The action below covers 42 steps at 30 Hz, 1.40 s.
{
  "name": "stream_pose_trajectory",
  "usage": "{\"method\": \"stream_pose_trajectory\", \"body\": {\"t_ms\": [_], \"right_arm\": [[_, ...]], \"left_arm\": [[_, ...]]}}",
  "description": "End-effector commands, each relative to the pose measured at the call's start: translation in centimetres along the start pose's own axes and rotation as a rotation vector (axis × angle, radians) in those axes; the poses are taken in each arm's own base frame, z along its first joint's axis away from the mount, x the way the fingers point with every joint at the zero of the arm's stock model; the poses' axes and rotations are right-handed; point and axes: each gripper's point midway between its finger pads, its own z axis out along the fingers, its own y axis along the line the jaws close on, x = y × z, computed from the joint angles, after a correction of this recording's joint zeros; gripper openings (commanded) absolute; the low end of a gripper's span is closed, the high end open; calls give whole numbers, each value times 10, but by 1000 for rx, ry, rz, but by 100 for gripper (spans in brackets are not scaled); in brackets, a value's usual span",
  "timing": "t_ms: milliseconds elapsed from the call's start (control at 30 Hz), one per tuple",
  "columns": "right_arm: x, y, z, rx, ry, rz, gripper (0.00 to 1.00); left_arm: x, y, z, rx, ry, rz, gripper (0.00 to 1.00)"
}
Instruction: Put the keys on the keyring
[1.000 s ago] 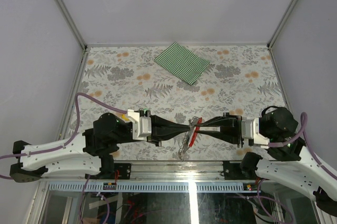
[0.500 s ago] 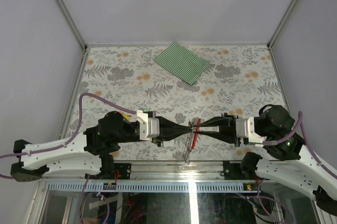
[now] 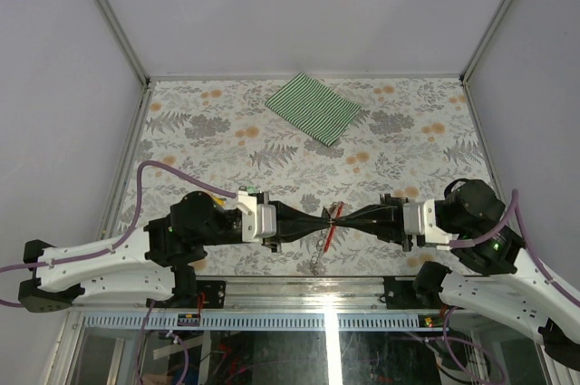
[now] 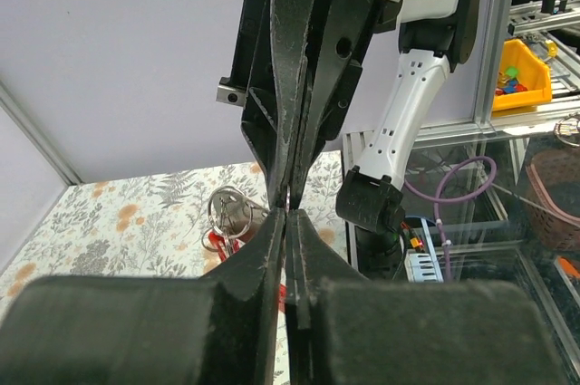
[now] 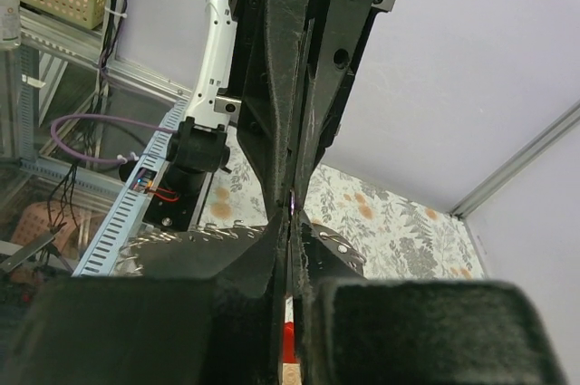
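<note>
At the lower middle of the top view our two grippers meet nose to nose. The left gripper (image 3: 323, 219) reaches in from the left of the frame and the right gripper (image 3: 345, 218) from the right. Both pairs of jaws are pressed together, and each wrist view confirms it (no gap shows between the black fingers (image 4: 263, 258)).

The keyring (image 3: 332, 229) sits exactly at that meeting point. Its red strap runs down toward the bottom edge of the frame, with the silver chain (image 3: 316, 260) trailing below. In the left wrist view the metal ring (image 4: 226, 207) shows just left of the closed tips. We cannot tell whether either pair of jaws actually nips the strap or the ring, because the fingers hide the contact.

We judge the step in hand to be getting a two-sided hold on the keyring so the ring can be presented for threading. To do it well, we should check that the pinch is on the strap and not the loose chain. We should also hold both tips level so nothing twists, and leave the ring free. We cannot pick out the keys in any view, so finding them comes before threading.

Farther up the floral table (image 3: 227, 140), near the top centre, lies the green striped cloth (image 3: 314, 107), well apart from the work.
</note>
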Motion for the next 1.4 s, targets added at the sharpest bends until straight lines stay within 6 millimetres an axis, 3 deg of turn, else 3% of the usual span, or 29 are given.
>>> {"method": "stream_pose_trajectory", "body": {"t_ms": [0,67,167,367,533,733,900,1067,1200,1367], "right_arm": [[-13,-9,1,22,-1,-8,0],[-14,-12,1,33,9,1,0],[-15,-15,-1,63,10,17,0],[6,-16,-14,149,70,68,0],[30,-22,-34,287,138,118,0],[54,-26,-53,412,263,255,0],[68,-24,-60,457,315,333,0],[77,-21,-60,466,339,389,0],[87,-18,-59,468,381,441,0],[98,-15,-54,458,417,490,0]], "left_arm": [[-36,7,0,-26,-92,21,6],[-34,13,-1,-65,-82,-2,24],[-22,24,-3,-144,-32,-51,37],[9,40,-18,-289,90,-166,42],[36,48,-44,-410,164,-260,47],[88,70,-79,-663,282,-392,51],[134,91,-96,-744,368,-534,51],[196,135,-139,-939,511,-695,52],[242,154,-177,-1087,655,-766,54],[272,180,-233,-1283,741,-792,55]]}}
